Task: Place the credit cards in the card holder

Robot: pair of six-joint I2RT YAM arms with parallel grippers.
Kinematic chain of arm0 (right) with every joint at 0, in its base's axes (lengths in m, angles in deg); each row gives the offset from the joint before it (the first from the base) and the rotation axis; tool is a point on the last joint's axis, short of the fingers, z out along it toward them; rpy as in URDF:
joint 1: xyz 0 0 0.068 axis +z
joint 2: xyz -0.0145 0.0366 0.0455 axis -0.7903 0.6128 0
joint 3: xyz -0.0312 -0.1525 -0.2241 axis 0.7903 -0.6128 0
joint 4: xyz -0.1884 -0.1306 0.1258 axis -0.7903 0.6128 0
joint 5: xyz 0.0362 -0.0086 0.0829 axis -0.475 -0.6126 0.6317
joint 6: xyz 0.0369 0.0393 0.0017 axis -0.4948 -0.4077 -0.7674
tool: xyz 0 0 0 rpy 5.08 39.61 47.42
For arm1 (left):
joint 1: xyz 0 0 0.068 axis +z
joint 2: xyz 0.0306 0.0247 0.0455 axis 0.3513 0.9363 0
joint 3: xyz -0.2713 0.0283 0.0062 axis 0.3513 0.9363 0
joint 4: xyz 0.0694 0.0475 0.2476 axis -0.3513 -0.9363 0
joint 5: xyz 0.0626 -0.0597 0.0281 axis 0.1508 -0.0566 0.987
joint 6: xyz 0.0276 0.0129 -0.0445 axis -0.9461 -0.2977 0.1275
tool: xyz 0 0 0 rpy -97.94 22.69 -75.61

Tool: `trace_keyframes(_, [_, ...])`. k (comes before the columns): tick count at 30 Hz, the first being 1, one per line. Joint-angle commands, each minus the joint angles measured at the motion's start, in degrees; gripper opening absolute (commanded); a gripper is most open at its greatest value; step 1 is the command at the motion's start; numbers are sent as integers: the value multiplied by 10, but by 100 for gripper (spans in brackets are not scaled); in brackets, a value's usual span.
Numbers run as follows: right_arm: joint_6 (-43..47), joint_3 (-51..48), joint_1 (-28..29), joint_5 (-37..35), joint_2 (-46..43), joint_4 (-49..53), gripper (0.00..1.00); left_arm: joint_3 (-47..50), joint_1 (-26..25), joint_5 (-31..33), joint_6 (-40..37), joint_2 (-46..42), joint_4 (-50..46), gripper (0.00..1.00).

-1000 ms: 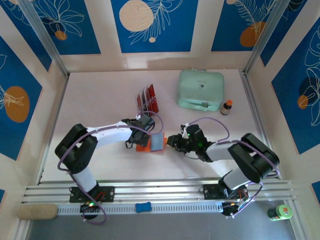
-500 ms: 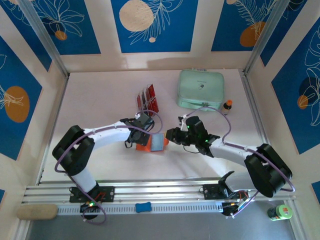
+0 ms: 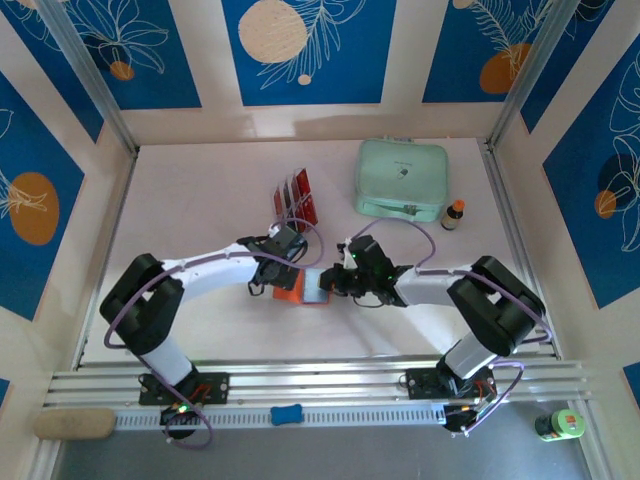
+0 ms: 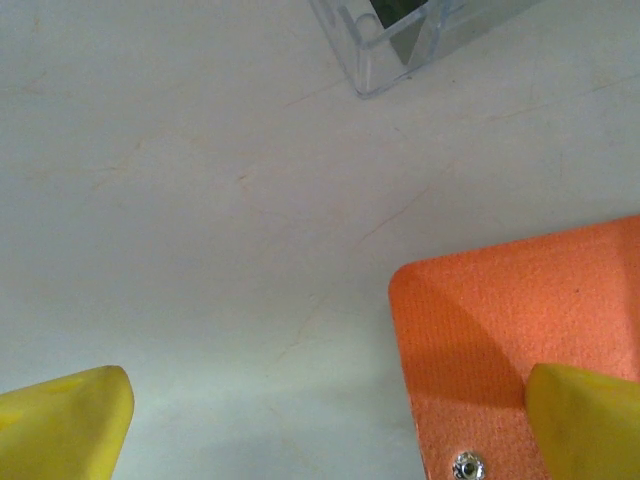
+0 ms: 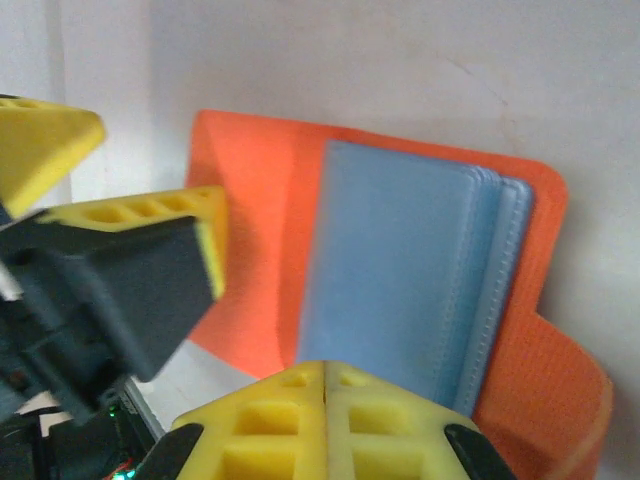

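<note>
Right wrist view first: my right gripper [image 5: 325,400] has its two yellow tips pressed together with nothing visible between them. The card holder [image 5: 250,200] lies open and flat directly ahead of them, its grey pocket panel [image 5: 400,270] facing up. Across the holder from these tips is my left gripper [image 4: 325,405]. Its jaws stand wide apart, one tip over the orange flap beside the snap button [image 4: 463,465] and apparently pinning it, the other over bare table [image 4: 200,200]. Beyond those jaws is a corner of the clear rack [image 4: 385,50], and from above the credit cards [image 3: 295,198] stand in it, apart from the holder (neither of my grippers carries one).

Farther off rests the mint-green case [image 3: 402,180].

My worry is the thin hold. With one tip on one flap, a nudge from my closed right tips could pivot or slide the holder, or fold the grey panel shut. My two grippers also sit very near each other, so a careless reach toward the rack could knock them together.
</note>
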Motion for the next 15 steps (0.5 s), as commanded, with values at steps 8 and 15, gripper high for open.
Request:
trace_keyframes(8, [3, -19, -14, 15, 23, -42, 0, 60, 1, -12, 46, -22, 21, 100])
trace_keyframes(15, [15, 2, -5, 21, -3, -17, 0, 44, 2, -3, 35, -39, 17, 100])
